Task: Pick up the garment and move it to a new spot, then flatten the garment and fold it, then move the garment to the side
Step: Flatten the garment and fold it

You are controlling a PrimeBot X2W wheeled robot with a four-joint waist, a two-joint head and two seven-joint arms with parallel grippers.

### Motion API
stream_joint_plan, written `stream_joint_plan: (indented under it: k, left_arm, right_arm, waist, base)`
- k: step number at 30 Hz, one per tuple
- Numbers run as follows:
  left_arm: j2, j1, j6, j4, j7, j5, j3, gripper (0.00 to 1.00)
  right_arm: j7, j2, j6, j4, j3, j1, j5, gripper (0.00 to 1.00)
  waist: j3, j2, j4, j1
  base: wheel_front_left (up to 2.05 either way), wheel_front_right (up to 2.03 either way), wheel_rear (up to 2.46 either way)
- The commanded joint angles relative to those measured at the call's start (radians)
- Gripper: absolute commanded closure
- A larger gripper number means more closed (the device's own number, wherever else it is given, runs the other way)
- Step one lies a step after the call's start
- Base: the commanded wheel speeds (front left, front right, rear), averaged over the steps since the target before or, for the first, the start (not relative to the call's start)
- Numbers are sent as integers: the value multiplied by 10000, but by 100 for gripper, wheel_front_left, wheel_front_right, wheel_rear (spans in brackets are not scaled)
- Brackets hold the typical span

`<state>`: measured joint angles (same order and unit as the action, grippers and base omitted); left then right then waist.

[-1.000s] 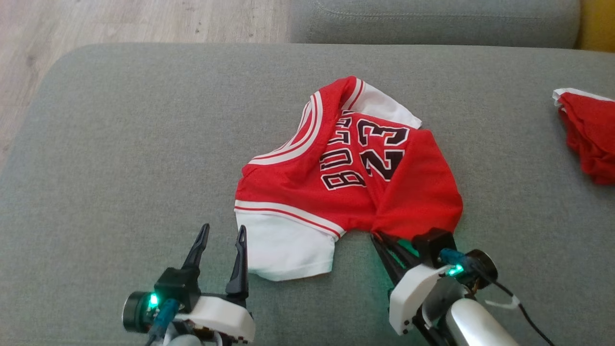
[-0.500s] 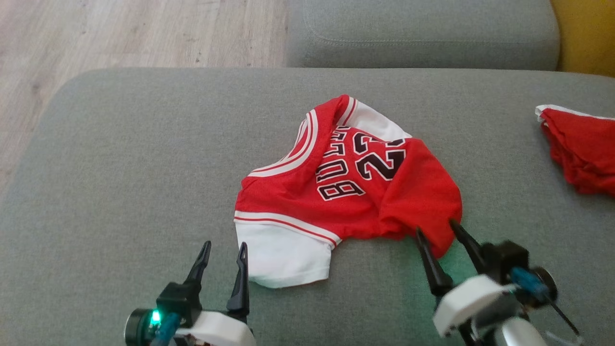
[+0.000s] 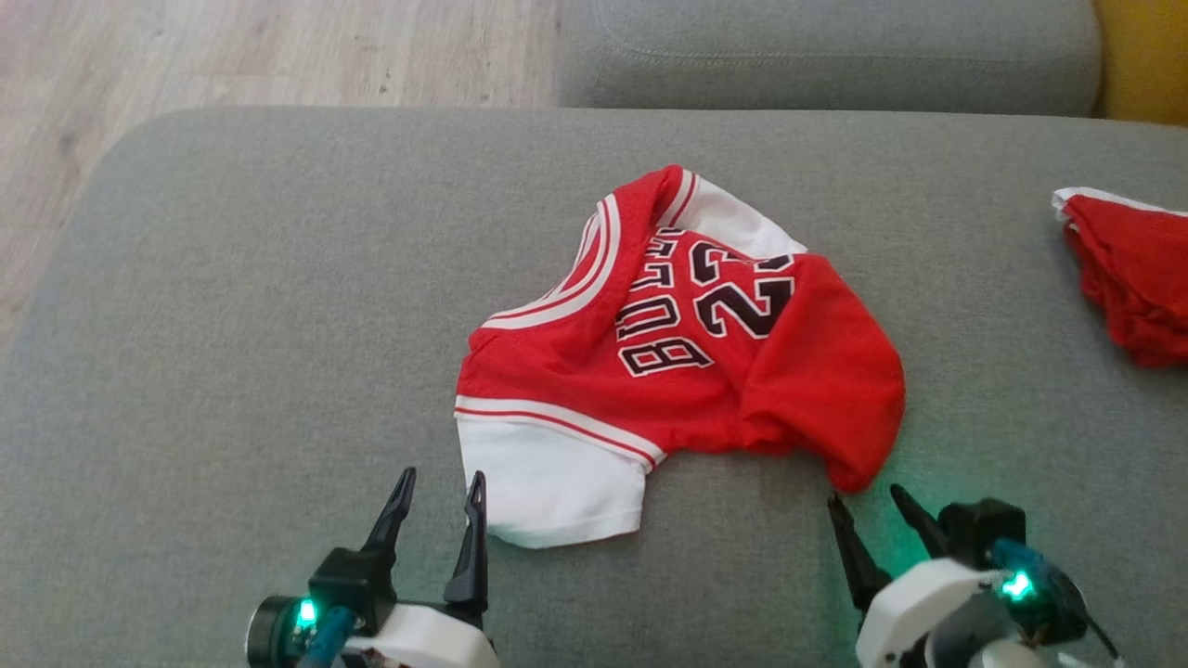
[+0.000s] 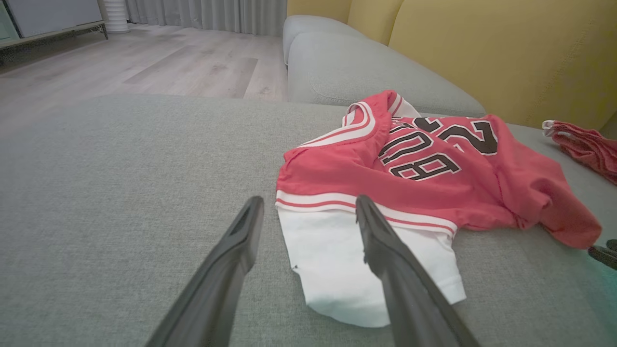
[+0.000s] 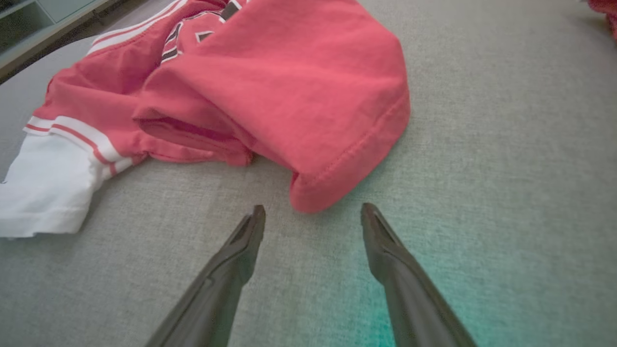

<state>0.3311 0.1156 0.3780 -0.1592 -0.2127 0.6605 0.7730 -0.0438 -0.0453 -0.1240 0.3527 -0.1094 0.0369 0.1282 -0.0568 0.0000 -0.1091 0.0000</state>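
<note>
Left gripper [image 3: 442,473]: our fingers parted, empty, by the white hem. Crumpled red-and-white basketball jersey [image 3: 677,371]: mid grey sofa cushion [image 3: 232,278], long axis left-to-right, white hem toward us. Right gripper [image 3: 865,494]: our fingers parted, empty, near the red fold.

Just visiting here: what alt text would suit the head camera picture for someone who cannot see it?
A crumpled red and white jersey lies on a grey cushion. The open left gripper and open right gripper point at its near edge, holding nothing. Another red garment lies at the right edge.
</note>
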Motion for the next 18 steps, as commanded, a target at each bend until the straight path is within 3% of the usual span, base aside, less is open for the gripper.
stream_joint_plan:
  k: [1, 6, 7, 8, 10, 11, 18]
  left_arm:
    - [143, 437, -10, 268, -98, -15, -301, 0]
    - [163, 489, -5, 241, -108, -7, -327, 0]
    - [163, 496, 2, 239, -111, -6, -331, 0]
    - [162, 498, 11, 237, -114, -4, -334, 0]
    - [158, 499, 33, 233, -121, 4, -344, 0]
    - [155, 498, 47, 233, -126, 11, -354, 0]
    - [145, 545, 79, 262, -176, 40, -432, 0]
  right_arm:
    - [259, -49, -67, 146, -157, -790, 43, 0]
    - [565, -49, -67, 918, -132, -1328, 174, 0]
    - [659, -49, -67, 1061, -89, -1430, 190, 12]
    - [733, -49, -67, 1194, -1, -1521, 122, 52]
    - [828, -49, -67, 1426, 200, -1683, -97, 88]
    - [856, -49, -67, 1514, 344, -1768, -278, 100]
    - [795, -357, -67, 1575, 1739, -2761, -2562, 100]
  waist:
    - [-108, 0, -105, 0]
    - [-183, 0, -205, 0]
    - [-190, 0, -220, 0]
    - [-194, 0, -227, 0]
    - [-198, 0, -223, 0]
    - [-201, 0, -211, 0]
    - [-264, 0, -38, 0]
  base:
    - [0, 0, 0]
    - [0, 0, 0]
    - [0, 0, 0]
    - [0, 0, 0]
    - [0, 0, 0]
    - [0, 0, 0]
    - [0, 0, 0]
